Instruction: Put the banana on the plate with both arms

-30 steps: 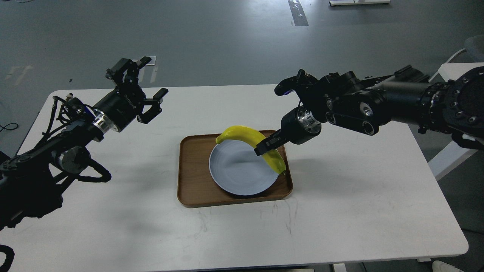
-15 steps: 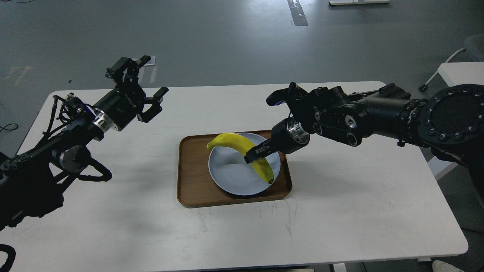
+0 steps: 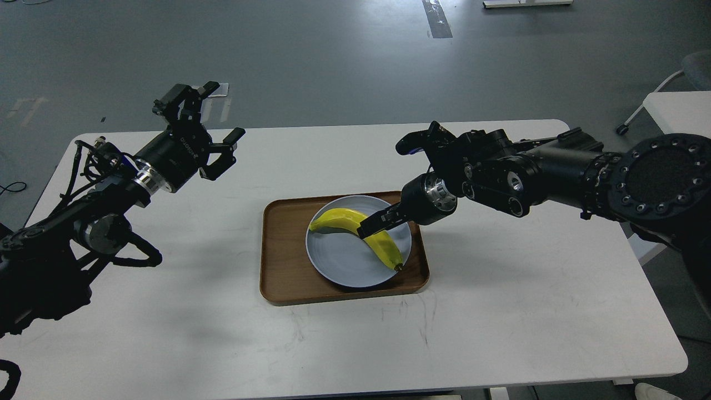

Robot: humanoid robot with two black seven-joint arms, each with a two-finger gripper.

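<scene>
Banana (image 3: 361, 236) lies curved across the pale plate (image 3: 339, 266), which sits inside a brown wooden tray (image 3: 278, 261) near the middle of the white tabletop (image 3: 500, 311). Right pincer (image 3: 373, 224) is opening around the fruit at about mid-length, its fingers reaching in low from the right; whether the banana's full weight rests on the plate or hangs partly from that grip cannot be told from this angle. Left pincer (image 3: 203, 141) hovers released and empty, well apart from the tray, over the far left of the tabletop. The dark tip of the banana points toward the plate's near right rim, close to the edge. The risk, by this reading, lies in the release: a banana resting on its curve can rock or roll once freed, and that tip could slide over the rim onto the tray. A sideways pull-out could drag the fruit along if a finger catches, or nudge the light plate within the tray. Opening fully first, then lifting straight up, looks the safer exit.
</scene>
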